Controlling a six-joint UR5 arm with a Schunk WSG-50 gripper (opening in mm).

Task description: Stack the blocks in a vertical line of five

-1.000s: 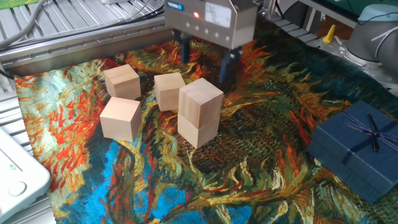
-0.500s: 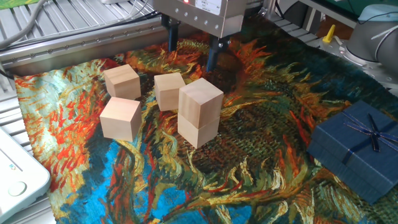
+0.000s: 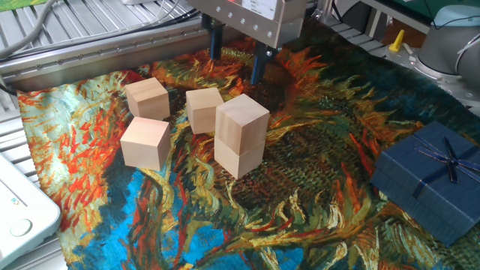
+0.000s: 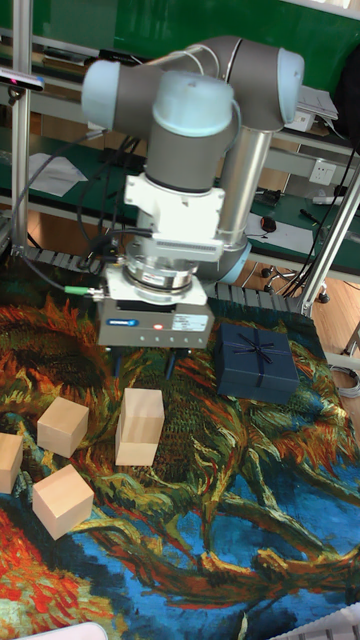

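Note:
A two-high stack of pale wooden blocks stands mid-cloth, the top block (image 3: 242, 118) (image 4: 142, 409) sitting slightly askew on the bottom block (image 3: 238, 158) (image 4: 135, 451). Three loose blocks lie to its left: a far one (image 3: 147, 98), a middle one (image 3: 204, 109) (image 4: 62, 425) and a near one (image 3: 145, 142) (image 4: 62, 498). In the tall fixed view one of these (image 4: 8, 462) is cut off by the left edge. My gripper (image 3: 237, 54) (image 4: 144, 362) hovers open behind the stack, above the cloth, with nothing between its dark fingers (image 3: 259, 66).
A dark blue ribboned gift box (image 3: 431, 178) (image 4: 258, 362) sits on the right of the painted cloth (image 3: 315, 187). A white device (image 3: 19, 206) lies off the cloth at the near left. Metal rails (image 3: 90, 45) run along the far edge.
The open gripper has lifted and drawn back from the stack toward the far left, then edged slightly right. None of the blocks has moved.

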